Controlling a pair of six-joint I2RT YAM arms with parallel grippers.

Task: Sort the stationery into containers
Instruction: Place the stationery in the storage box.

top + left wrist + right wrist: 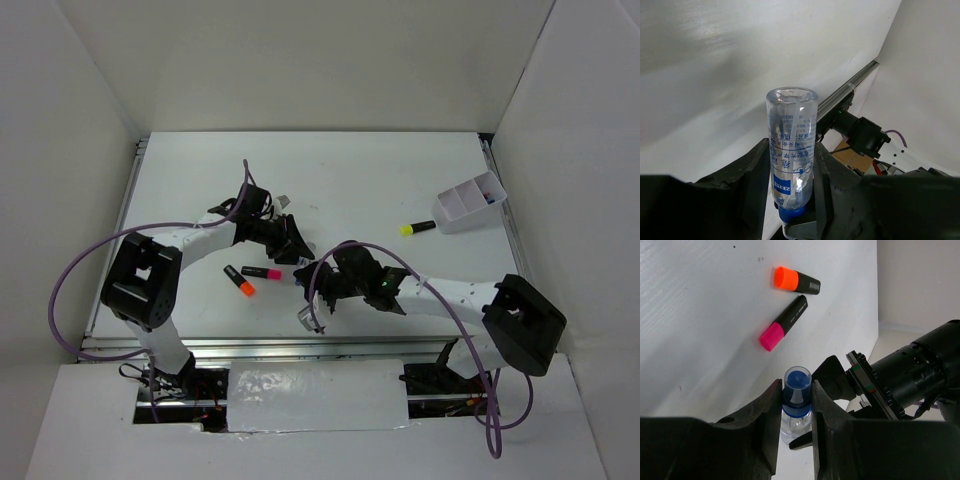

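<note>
The clear plastic blue-capped bottle [790, 130] is held off the surface at both ends. The left gripper [792, 152] clamps its body and the right gripper [796, 389] pinches its cap, apparently a handover toward the white divided plastic box [462, 220].

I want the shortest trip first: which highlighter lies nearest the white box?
The yellow-ended highlighter, right beside the white box; the pink-ended highlighter and orange-ended highlighter lie together much farther away.

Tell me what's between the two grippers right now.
The clear blue-capped bottle: the left gripper grips its body, the right gripper clasps its cap, shown in both wrist views.
</note>
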